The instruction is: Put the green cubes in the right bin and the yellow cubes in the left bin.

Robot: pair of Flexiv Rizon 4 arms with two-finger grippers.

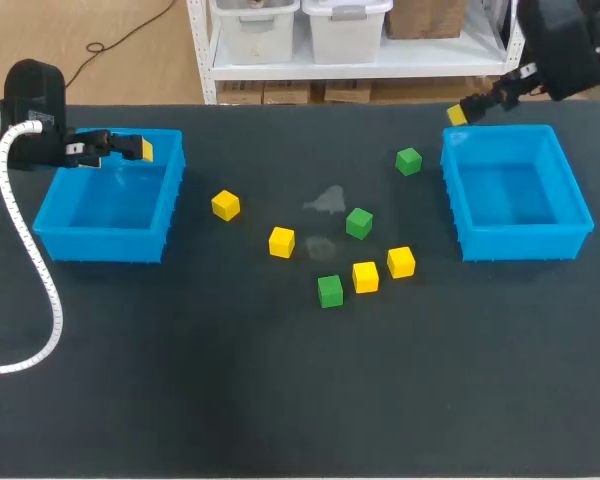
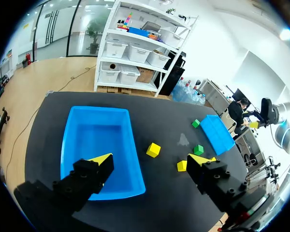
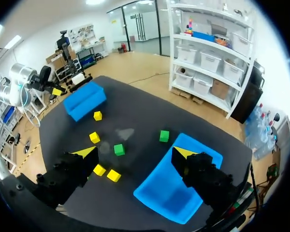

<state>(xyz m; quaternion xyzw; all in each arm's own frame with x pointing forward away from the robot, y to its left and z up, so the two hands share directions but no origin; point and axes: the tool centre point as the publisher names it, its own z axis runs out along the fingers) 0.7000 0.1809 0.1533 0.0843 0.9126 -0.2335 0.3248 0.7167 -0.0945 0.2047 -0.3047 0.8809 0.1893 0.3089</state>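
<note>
Blue left bin: left gripper at its far rim, fingers wide, empty. Right gripper, also wide, by right bin's far-left corner.

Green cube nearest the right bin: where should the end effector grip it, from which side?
Come straight down from above and pinch two opposite side faces of the green cube. It sits flat, alone, slightly turned, so rotate the right end effector to match. It stands apart from the right bin, probably leaving finger room.

on table | yellow cubes: four | green cubes: three
</note>
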